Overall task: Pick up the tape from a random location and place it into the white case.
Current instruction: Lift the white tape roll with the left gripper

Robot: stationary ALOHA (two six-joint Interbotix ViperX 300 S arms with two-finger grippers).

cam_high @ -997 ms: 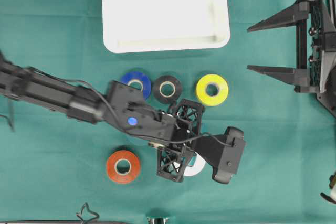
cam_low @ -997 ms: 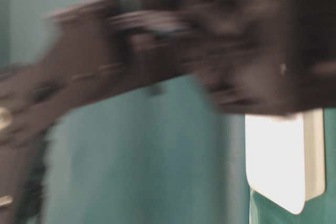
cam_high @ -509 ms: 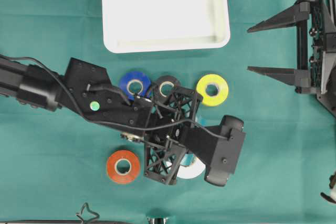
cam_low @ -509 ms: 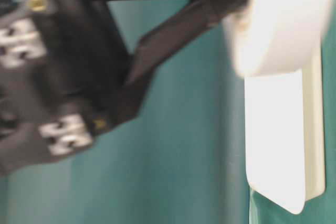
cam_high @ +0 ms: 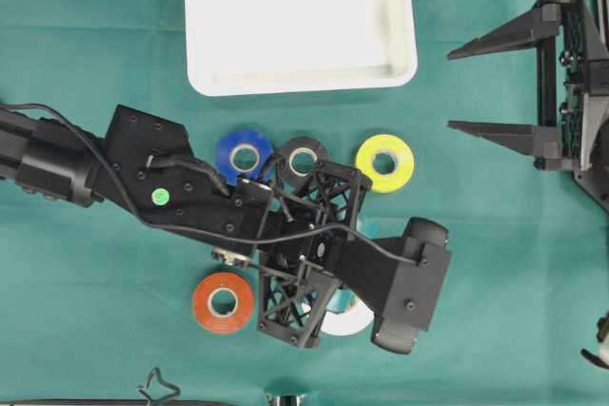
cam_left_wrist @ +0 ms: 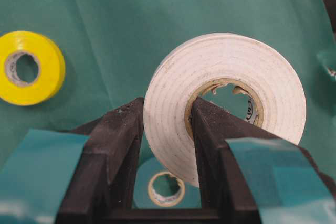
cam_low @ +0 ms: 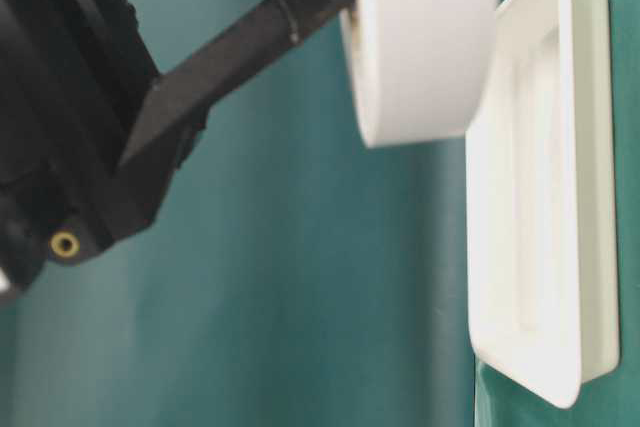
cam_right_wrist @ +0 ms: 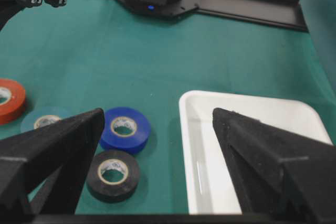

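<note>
Tape (cam_left_wrist: 220, 85) now higher in left gripper (cam_left_wrist: 165, 145)

Overhead straight down; table-level close; wrist views sharing teal tape (cam_high: 245, 151).

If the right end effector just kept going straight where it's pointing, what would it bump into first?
Probably the left arm's base: it lies straight ahead across the table from the right end effector. The black tape sits slightly off to one side. Depth is hard to judge.

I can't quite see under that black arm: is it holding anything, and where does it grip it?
Yes. The left end effector holds a white tape roll by its wall, one finger inside the core, the other outside. The right end effector holds nothing.
</note>
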